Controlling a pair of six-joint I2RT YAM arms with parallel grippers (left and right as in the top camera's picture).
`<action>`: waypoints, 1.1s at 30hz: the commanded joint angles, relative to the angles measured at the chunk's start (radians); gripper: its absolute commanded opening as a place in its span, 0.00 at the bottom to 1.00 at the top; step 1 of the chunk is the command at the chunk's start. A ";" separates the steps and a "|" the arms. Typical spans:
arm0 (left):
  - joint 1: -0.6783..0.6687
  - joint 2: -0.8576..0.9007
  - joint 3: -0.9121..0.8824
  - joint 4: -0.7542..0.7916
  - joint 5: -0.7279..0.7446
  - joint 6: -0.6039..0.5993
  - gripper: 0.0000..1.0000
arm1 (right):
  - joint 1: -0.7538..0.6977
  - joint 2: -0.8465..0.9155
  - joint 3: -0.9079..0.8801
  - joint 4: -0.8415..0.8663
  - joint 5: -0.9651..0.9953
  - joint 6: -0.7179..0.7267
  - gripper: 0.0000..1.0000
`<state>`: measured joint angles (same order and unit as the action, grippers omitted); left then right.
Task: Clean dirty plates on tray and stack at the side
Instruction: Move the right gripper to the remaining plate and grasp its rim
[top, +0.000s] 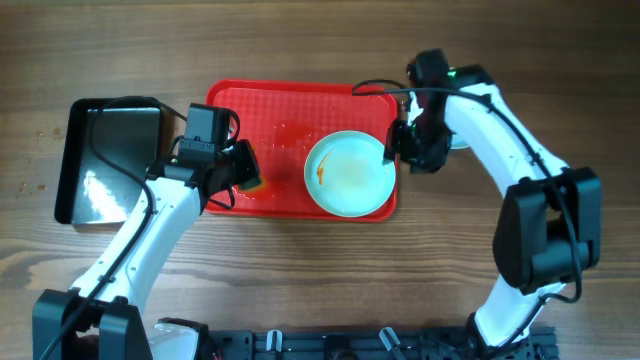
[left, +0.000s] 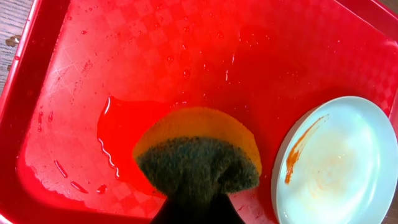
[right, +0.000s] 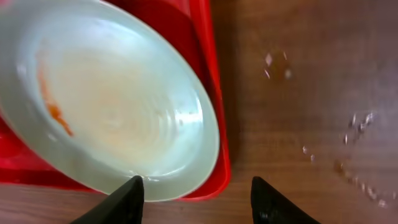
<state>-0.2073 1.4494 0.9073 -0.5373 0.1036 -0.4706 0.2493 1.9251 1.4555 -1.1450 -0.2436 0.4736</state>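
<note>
On the right half of the red tray, a plate is lying flat, its right edge reaching almost to the tray's right rim. An orange smear is showing on its left side and a faint film across its middle, so it is reading as not yet wiped. The left gripper is clamping a yellow sponge with a dark green scouring face, and is holding it over the left half of the tray, beside a puddle of water and well apart from the plate. The right gripper is hovering at the plate's right edge with its jaws standing apart and nothing between them; its wrist view is looking down on the plate's rim, the tray's rim and the bare wooden table, which is speckled with drops. The step in hand is looking like the cleaning of this plate, with the scrubbing itself not yet begun. The next move is probably calling for the right gripper to steady the plate by its rim while the left arm is carrying the sponge to the right onto the smear. Care will be needed so that the wet plate is not sliding under the pressure.
</note>
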 joint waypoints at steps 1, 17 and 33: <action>0.002 0.006 -0.006 0.003 0.013 -0.010 0.04 | 0.039 -0.001 -0.066 -0.005 0.043 0.122 0.54; 0.002 0.006 -0.006 0.011 0.013 -0.010 0.04 | 0.180 -0.001 -0.152 0.090 0.109 0.248 0.58; 0.002 0.006 -0.006 0.009 0.013 -0.010 0.04 | 0.180 -0.031 -0.087 -0.032 0.208 0.179 0.60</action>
<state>-0.2073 1.4494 0.9070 -0.5301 0.1036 -0.4706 0.4286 1.9236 1.3071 -1.1564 -0.1020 0.6792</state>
